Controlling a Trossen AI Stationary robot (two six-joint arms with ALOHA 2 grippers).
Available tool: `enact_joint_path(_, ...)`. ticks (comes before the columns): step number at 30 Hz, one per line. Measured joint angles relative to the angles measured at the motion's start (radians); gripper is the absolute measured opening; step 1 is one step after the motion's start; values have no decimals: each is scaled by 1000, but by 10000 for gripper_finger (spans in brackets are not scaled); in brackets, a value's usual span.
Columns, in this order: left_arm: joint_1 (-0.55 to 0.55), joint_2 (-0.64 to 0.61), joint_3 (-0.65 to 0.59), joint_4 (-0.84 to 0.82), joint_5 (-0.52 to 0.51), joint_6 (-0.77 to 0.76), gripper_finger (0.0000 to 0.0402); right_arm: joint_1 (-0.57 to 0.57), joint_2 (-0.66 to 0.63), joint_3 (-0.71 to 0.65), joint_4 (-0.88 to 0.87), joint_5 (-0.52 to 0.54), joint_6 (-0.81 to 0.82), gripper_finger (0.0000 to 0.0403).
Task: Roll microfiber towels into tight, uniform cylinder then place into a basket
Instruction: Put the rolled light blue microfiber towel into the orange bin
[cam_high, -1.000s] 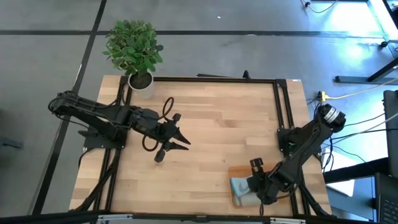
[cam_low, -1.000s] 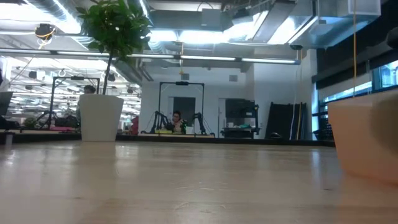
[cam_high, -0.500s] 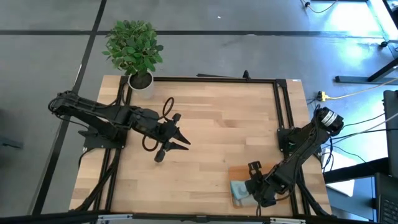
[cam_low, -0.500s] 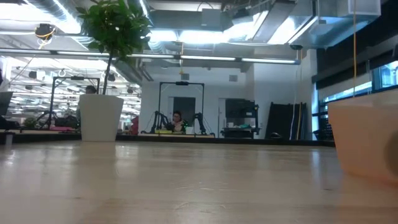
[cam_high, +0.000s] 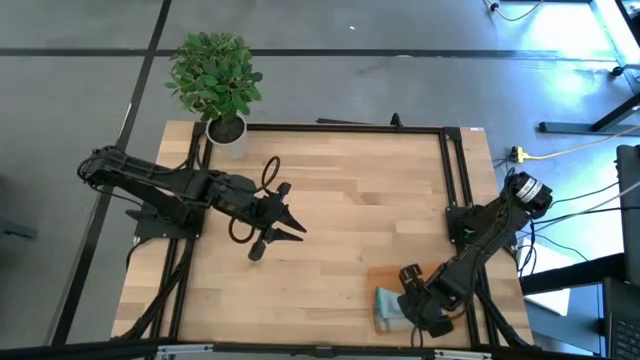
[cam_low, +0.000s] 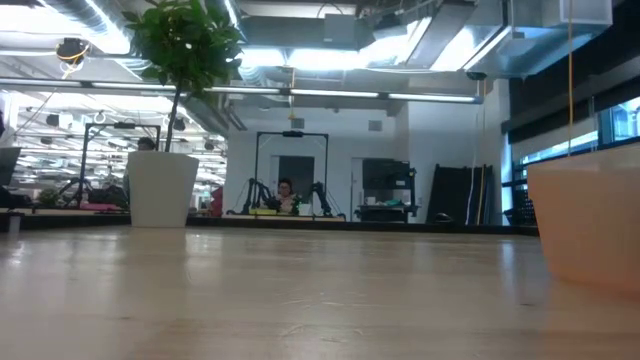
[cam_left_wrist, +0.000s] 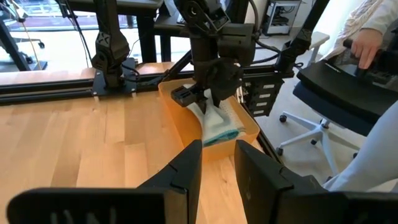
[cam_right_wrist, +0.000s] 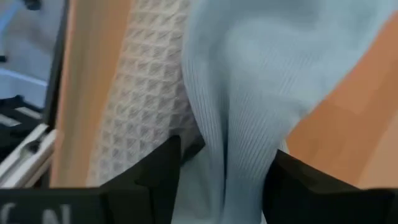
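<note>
A pale wood table (cam_high: 350, 200) stands on a grey floor, with an open workshop hall beyond it. One potted plant (cam_high: 215, 80) sits at the far left corner. One basket (cam_left_wrist: 186, 118) at the near right holds two towels: a blue towel (cam_right_wrist: 261, 93), between the right gripper's open fingers, beside a waffle-weave towel (cam_right_wrist: 146, 106). The left gripper (cam_high: 290, 220) hovers mid-table, fingers slightly parted, empty.

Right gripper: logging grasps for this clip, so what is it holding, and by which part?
The right gripper holds nothing; its fingers are open around a bunched fold of the pale blue towel, over the basket.
</note>
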Motion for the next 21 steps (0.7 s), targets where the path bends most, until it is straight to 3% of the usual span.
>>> enact_joint_path(21, 0, 0, -1, -70, 0, 1, 85, -109, -134, 2, -1, -42, 59, 185)
